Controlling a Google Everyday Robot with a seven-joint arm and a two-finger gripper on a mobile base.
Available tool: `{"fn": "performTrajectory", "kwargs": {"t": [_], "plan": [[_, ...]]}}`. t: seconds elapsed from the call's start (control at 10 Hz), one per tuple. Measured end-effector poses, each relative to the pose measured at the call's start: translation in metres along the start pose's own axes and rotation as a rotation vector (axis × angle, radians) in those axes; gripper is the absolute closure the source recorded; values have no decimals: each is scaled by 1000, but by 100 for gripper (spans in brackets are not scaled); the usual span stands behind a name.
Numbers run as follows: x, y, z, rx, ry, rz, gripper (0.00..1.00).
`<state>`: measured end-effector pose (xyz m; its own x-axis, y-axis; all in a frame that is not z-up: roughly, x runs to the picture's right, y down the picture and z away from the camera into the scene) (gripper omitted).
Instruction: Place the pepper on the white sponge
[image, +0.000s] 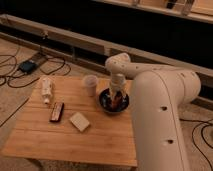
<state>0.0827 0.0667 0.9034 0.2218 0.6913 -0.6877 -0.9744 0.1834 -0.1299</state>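
The gripper (116, 96) hangs from the big white arm and reaches down into a dark bowl (106, 104) at the back right of the wooden table. A small reddish, glossy piece, the pepper (118, 104), shows inside the bowl right at the gripper's tip. Whether the gripper touches or holds it cannot be made out. The white sponge (79, 121), a flat pale square, lies on the table to the left of the bowl and nearer the front, well apart from the gripper.
A pale cup (90, 84) stands just left of the bowl. A black-and-red remote (57, 111) and a white bottle (46, 89) lie on the table's left side. The arm's bulky body (160, 125) covers the table's right edge. Cables run across the floor behind.
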Motion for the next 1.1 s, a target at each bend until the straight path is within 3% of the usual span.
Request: {"fn": "performTrajectory", "kwargs": {"t": [0.2,1.1], "plan": [[-1,10,10,-11,-13,1,46],[8,22,34,-31,39,5,46]]}}
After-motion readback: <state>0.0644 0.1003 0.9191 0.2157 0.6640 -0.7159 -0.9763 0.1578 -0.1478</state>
